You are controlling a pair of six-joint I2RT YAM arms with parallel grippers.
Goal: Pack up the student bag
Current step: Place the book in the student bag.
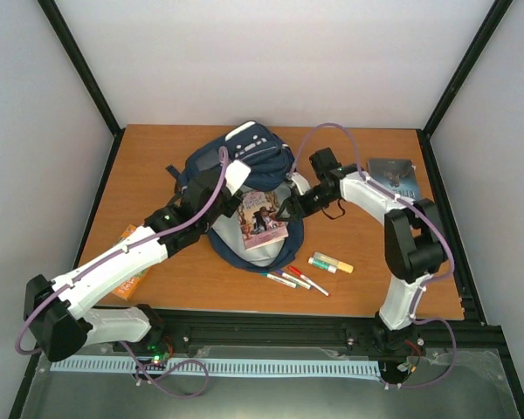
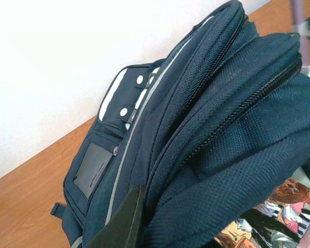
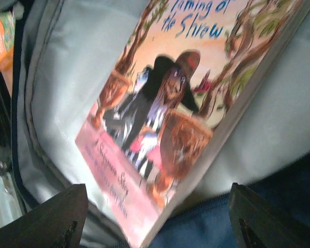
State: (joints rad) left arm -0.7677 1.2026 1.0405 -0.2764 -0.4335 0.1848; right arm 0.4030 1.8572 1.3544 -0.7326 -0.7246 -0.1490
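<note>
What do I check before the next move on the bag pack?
1. Bag open: ok, grey lining shows.
2. Book in the opening: ok, lying on the lining; fully inside, cannot tell.
3. Right fingers free: ok, open, nothing between them.
4. Left grip on the bag: ok, left fingers closed on the fabric.
5. Everything packed: not ok, pens, sticks, orange book and dark book lie on the table.
</note>
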